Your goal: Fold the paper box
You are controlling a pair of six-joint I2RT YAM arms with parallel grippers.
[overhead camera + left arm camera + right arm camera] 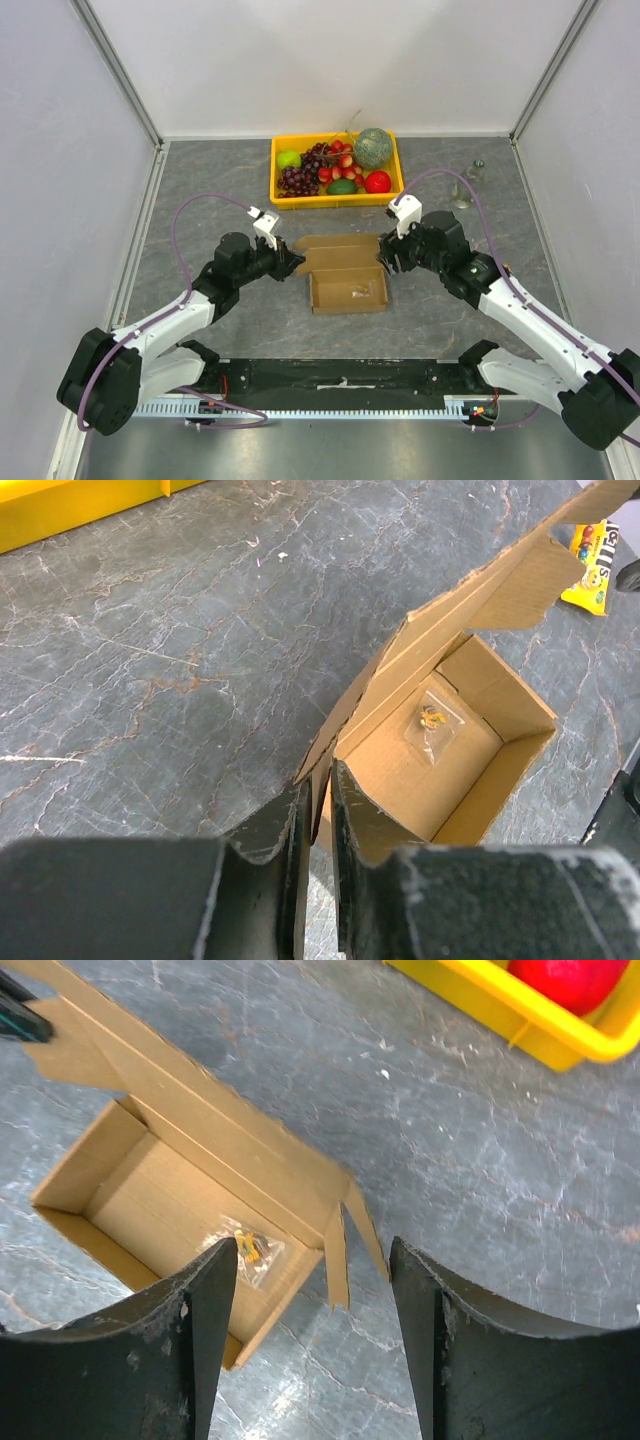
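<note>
The paper box [347, 278] lies in the middle of the table as an open shallow brown tray, with its lid panel [335, 250] folded back on the far side. My left gripper [294, 265] is at the box's left end. In the left wrist view it [320, 782] is shut on a thin side flap [322, 770] at the box's corner. My right gripper [385, 262] is at the right end and stands open [315, 1260]. A narrow cardboard flap [337, 1250] stands between its fingers, touching neither. A small clear bag [248, 1248] lies inside the box.
A yellow crate [335, 203] of fruit stands just behind the box. A yellow candy packet [592, 565] lies on the table to the right of the box. Something small and clear [463, 195] is at the back right. White walls close in the sides and back.
</note>
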